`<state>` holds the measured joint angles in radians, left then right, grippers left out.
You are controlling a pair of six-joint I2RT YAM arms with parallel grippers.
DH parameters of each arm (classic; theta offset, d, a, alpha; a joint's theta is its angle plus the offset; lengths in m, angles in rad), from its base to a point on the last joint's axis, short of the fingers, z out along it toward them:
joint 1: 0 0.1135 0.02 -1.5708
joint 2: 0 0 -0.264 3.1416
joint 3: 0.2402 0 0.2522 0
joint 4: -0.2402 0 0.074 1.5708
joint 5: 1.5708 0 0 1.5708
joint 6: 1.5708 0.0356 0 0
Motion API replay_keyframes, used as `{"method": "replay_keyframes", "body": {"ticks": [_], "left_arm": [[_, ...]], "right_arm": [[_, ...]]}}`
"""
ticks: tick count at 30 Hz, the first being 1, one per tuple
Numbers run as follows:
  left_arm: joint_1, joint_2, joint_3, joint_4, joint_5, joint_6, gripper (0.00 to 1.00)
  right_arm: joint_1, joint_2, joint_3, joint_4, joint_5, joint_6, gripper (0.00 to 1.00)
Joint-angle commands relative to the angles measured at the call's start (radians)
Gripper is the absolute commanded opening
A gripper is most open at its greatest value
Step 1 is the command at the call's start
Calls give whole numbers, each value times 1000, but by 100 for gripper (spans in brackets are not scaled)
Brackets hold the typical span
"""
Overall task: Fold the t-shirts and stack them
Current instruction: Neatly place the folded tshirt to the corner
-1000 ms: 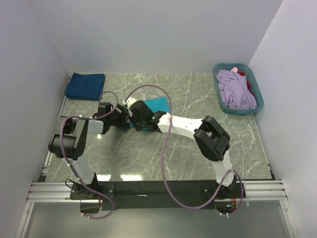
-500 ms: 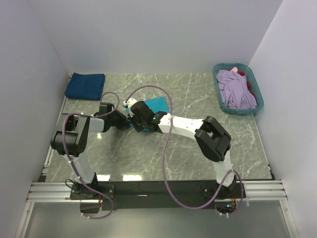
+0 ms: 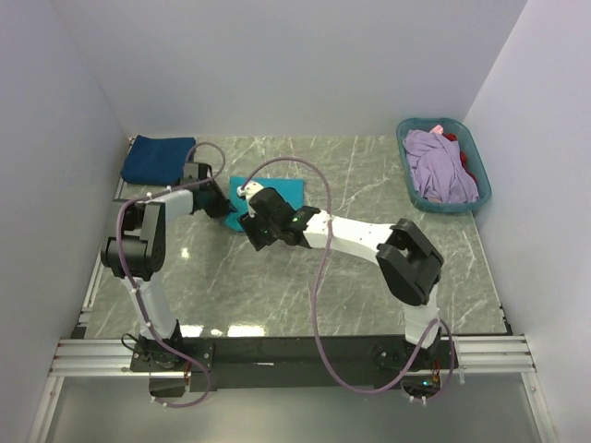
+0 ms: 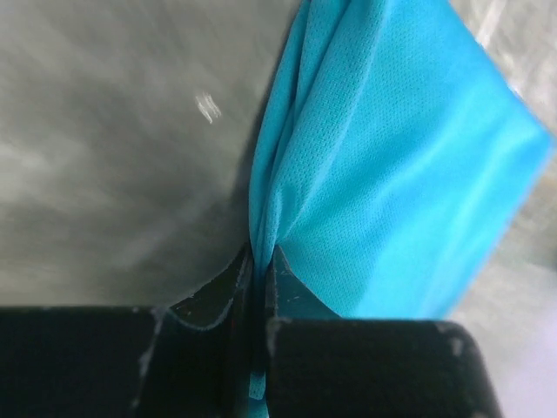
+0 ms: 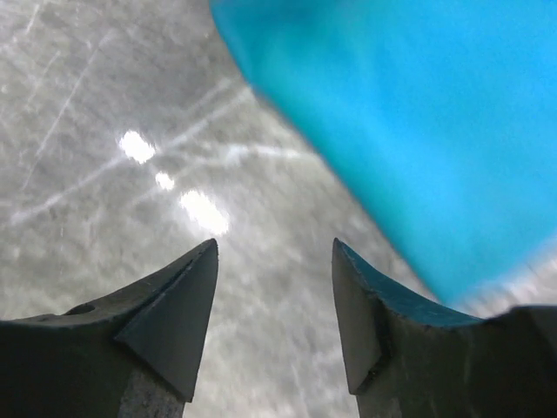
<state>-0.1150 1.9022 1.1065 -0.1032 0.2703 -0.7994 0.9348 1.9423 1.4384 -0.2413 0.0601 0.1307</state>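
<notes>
Likely stacking step: left hand (image 4: 258,266) pinches teal t-shirt (image 4: 392,157); right hand (image 5: 274,252) wide, empty. Next: carry it onto navy t-shirt (image 3: 159,159) beyond left hand

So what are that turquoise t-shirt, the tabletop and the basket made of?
The turquoise t-shirt looks like a fine sports mesh, probably synthetic: tiny regular holes, slight sheen. The tabletop looks like polished grey marble or a marble-print laminate: white veins, light glare. The basket seems moulded plastic: smooth, stiff teal rim.
</notes>
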Motion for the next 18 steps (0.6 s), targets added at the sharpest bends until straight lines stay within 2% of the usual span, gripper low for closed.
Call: {"method": "replay_keyframes", "body": {"ticks": [1,4,10,18], "left_arm": [[21,27,157,-191,-180,216,1],[26,72,292,-292,-267,317,1],[37,165,518,-385,-501,463,1],[100,235,717,-397,-574,546,1]], "right_arm": [[-21,-135,-41,-45,36,27,63],[-24,-183,-84,-79,105,29,65],[-50,-290,-197,-130,164,73,69],[-100,-404,-300,-226,149,144,79]]}}
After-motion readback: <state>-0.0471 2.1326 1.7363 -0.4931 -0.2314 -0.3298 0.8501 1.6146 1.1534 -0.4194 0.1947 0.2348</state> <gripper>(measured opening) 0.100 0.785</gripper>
